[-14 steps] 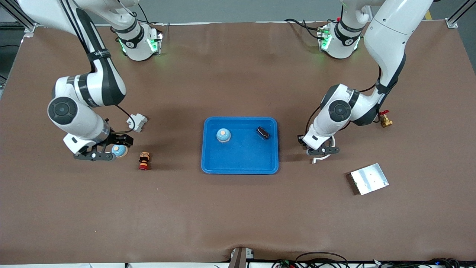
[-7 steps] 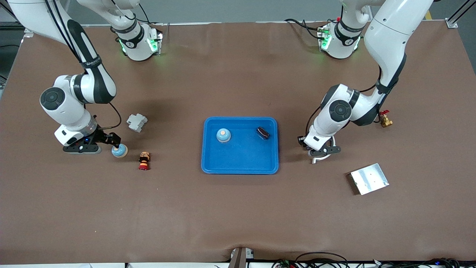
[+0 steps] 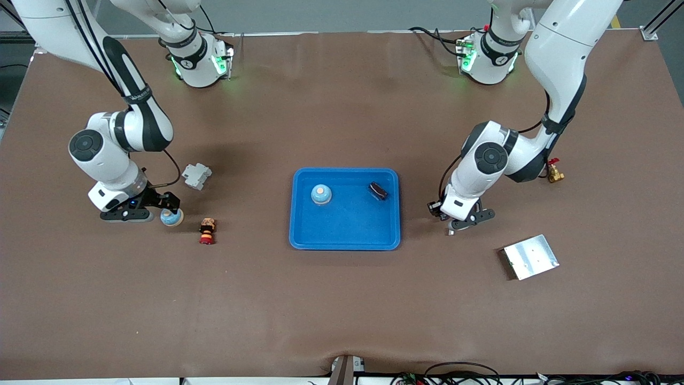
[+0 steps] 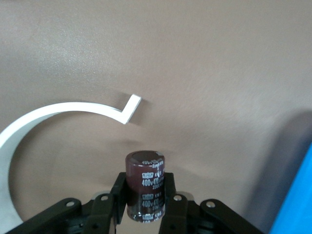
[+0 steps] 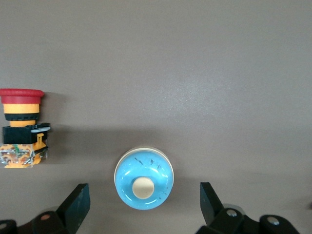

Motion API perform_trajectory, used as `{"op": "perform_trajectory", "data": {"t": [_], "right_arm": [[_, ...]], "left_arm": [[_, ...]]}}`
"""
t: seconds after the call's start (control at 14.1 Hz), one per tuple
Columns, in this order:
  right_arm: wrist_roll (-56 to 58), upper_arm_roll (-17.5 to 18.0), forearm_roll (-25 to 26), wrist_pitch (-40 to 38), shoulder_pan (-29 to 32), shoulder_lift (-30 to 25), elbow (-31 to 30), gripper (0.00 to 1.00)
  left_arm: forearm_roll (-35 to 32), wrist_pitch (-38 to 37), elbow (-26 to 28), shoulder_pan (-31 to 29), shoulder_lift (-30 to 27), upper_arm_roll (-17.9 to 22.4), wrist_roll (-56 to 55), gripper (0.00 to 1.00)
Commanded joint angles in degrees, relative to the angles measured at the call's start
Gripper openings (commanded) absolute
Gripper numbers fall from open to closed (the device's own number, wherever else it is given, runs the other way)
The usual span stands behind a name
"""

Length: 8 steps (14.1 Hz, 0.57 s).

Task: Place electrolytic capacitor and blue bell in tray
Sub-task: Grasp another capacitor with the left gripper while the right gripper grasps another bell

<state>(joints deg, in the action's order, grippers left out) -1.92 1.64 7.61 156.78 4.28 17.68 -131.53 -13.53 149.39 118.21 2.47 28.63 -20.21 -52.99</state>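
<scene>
At the right arm's end of the table, the right gripper (image 3: 169,206) hangs low with its jaws wide apart; a blue bell (image 3: 171,217) sits on the table between them, touching neither. Beside it lies a red push-button (image 3: 206,231). The blue tray (image 3: 345,241) at mid-table holds another bell (image 3: 320,194) and a dark part (image 3: 378,190). Past the tray, the left gripper (image 4: 145,202) has its jaws clamped on a capacitor (image 4: 145,187), just above the table near a white curved piece (image 4: 29,122).

Evenly and brightly lit from overhead, with soft shadows under both arms (green glow at the bases), sharp throughout, perhaps slightly soft in the left wrist view's foreground.
</scene>
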Motion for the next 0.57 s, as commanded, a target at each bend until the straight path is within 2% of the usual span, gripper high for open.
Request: {"op": "perform_trajectory", "data": {"t": [0.0,0.49], "right_arm": [[-0.01,0.91,0.66,1.68,1.0,0.86,-0.13,1.0],[-0.01,0.91,0.74,5.2,1.0,4.02,-0.39,1.0]], "left_arm": [[0.0,-0.24,-1.4,0.25,-0.59,-1.06,-7.89,0.0],[0.0,-0.24,-8.25,2.98,2.56,-1.24,-29.15,0.0]]}}
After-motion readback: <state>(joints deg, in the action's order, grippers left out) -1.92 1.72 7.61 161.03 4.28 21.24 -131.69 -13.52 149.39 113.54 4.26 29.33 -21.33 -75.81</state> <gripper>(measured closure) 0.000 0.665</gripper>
